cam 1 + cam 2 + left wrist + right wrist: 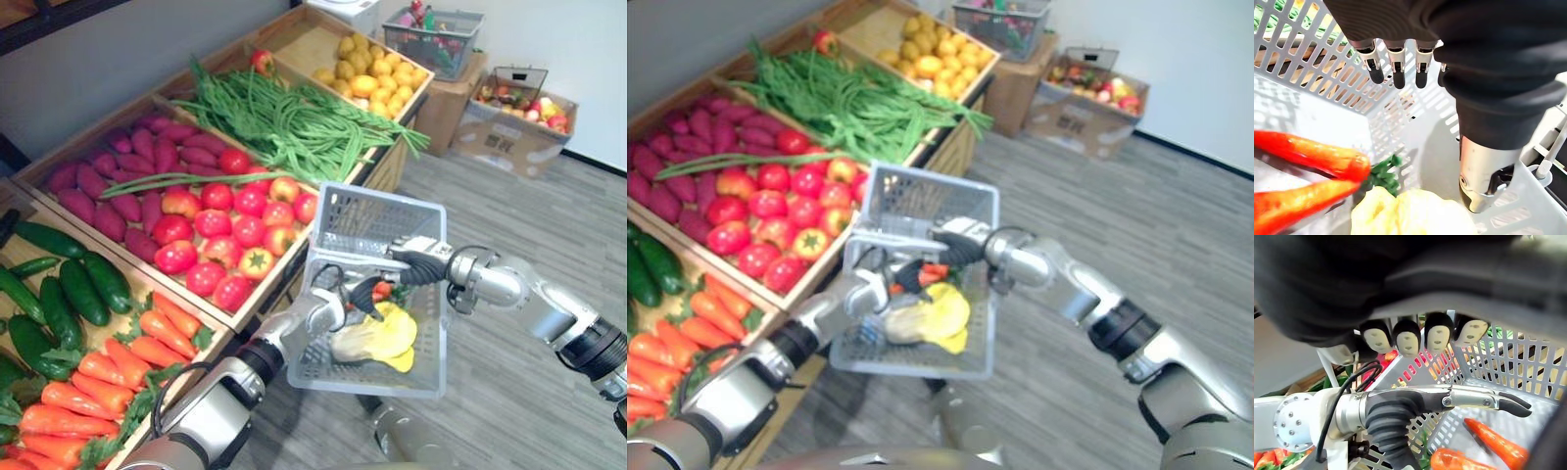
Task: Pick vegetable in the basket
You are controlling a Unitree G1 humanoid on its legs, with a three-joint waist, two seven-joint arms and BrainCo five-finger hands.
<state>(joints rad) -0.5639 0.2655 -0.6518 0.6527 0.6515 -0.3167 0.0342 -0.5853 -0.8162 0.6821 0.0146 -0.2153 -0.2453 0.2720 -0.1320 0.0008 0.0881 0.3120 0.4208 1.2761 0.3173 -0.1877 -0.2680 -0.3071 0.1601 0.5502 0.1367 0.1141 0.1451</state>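
The robot's left hand (329,305) reaches down inside a pale slatted plastic basket (377,217). Its fingers (1396,68) are loosely straight, pointing toward the basket's wall, and hold nothing. Just beneath its palm lie two carrots (1308,161) with green tops, and just beside them, toward the thumb, a pale yellow leafy cabbage head (380,338); these are the vegetables already in the basket. An empty hand this close above them suggests either a drop-off or a rearranging, though which cannot be told. Across the basket from the left hand, the right hand (421,259) has its fingers curled round the handle at the rim. It carries the basket in the air above the grey floor (509,235), seemingly to keep it within the left arm's short reach. On the left hand's outer side stands a wooden produce stall (299,39), the likely source of further picks. Red tomatoes (230,230) are nearest, then stall carrots (108,367), cucumbers (83,284), purple sweet potatoes (127,186) and green beans (284,122).
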